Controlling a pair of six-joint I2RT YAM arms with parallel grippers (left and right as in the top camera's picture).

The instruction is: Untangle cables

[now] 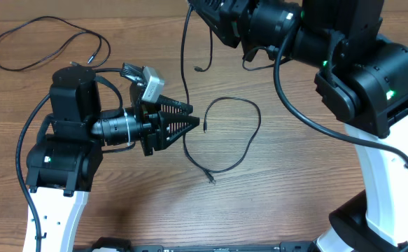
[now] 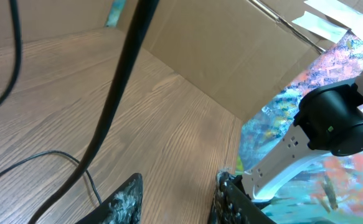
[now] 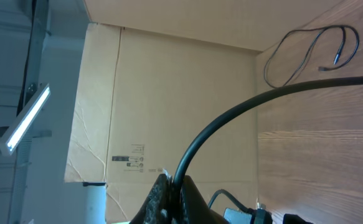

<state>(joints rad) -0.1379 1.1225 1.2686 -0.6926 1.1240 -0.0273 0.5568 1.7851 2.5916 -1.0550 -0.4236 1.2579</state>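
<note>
- The wooden table (image 1: 294, 182) carries all the cords; both arms reach in from the near edge.
- The right gripper (image 3: 172, 186) is raised at the far edge. Its fingers are pinched tight on a held cable (image 1: 184, 63), which curves out and down from it to the tabletop.
- The left gripper (image 1: 195, 115) points right at mid-table with its fingers parted and nothing between them in its wrist view. The held cable crosses right at its fingertips. In the left wrist view the cable runs slantwise past the left-hand finger (image 2: 124, 200); I cannot tell whether they touch.
- A looped cable (image 1: 258, 122) lies flat just right of the left gripper, one plug end near its fingertips. Its lower end meets the held cable's trailing end; I cannot tell whether they are one cord.
- A third cable (image 1: 50, 52) lies curled at the far left corner, well apart from both grippers, with a silver tip.
</note>
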